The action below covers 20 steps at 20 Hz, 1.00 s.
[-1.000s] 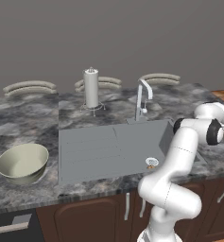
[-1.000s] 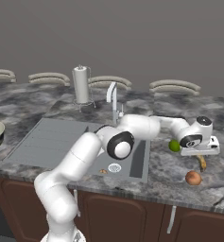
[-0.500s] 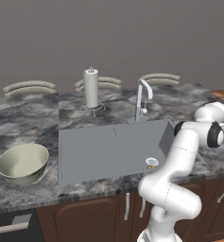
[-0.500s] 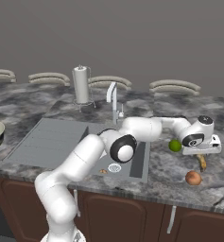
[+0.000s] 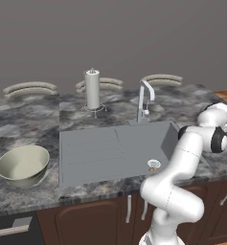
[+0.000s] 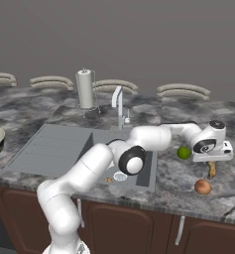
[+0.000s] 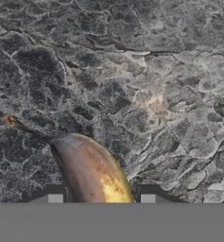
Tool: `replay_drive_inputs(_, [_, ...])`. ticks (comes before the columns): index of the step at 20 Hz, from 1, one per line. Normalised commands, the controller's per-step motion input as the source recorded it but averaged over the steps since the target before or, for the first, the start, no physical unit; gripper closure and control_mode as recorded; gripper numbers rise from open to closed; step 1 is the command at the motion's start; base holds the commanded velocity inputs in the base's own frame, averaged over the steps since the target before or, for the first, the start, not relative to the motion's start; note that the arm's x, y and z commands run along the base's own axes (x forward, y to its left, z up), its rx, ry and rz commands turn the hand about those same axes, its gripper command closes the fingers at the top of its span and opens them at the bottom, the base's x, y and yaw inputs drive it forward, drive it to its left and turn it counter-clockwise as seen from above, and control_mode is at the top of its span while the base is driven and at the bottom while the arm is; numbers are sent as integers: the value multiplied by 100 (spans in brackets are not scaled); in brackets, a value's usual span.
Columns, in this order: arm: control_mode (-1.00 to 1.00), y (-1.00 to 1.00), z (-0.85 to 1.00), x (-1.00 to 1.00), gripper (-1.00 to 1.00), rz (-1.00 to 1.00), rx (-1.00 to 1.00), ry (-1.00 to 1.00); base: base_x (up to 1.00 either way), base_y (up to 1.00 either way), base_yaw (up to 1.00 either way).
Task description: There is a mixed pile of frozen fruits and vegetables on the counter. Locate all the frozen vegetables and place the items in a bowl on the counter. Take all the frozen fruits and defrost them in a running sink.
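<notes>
My gripper [image 6: 211, 161] hangs low over the counter [image 6: 178, 173] to the right of the sink [image 6: 64, 149]. In the hand view its two finger tips press against the sides of a brown-yellow banana [image 7: 92, 170] lying on the dark stone, so the gripper [image 7: 101, 196] is shut on it. A lime-green ball [image 6: 184, 153] rests just left of the hand. A reddish-brown oval lump [image 6: 203, 186] lies nearer the front edge. A small orange-brown lump [image 5: 153, 169] sits in the sink by the drain [image 5: 153, 163]. The pale cream-green bowl [image 5: 23, 165] stands on the counter far left.
The chrome tap [image 5: 144, 98] rises behind the basin, with a paper-towel holder [image 5: 92, 91] to its left. Curved chair backs stand beyond the counter's far edge. My own arm arches across the sink's right side. The counter's front edge is close to the oval lump.
The jaws have come together from wide open onto the banana. The hand has barely shifted, and the ball and the oval lump lie where they were.
</notes>
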Motion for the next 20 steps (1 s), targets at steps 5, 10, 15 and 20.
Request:
replay_drive_inputs(5, [-100, 0, -1, 3, 100, 0, 0, 0, 0, 0, 0])
replay_drive_inputs(10, [-100, 0, 31, 0, 100, 0, 0, 0, 0, 0, 0])
replay_drive_inputs(15, [-100, 1, 54, 0, 100, 1, 0, -2, 0, 0, 0])
replay_drive_inputs(20, [-100, 18, 51, -5, 100, 2, 0, -6, 0, 0, 0])
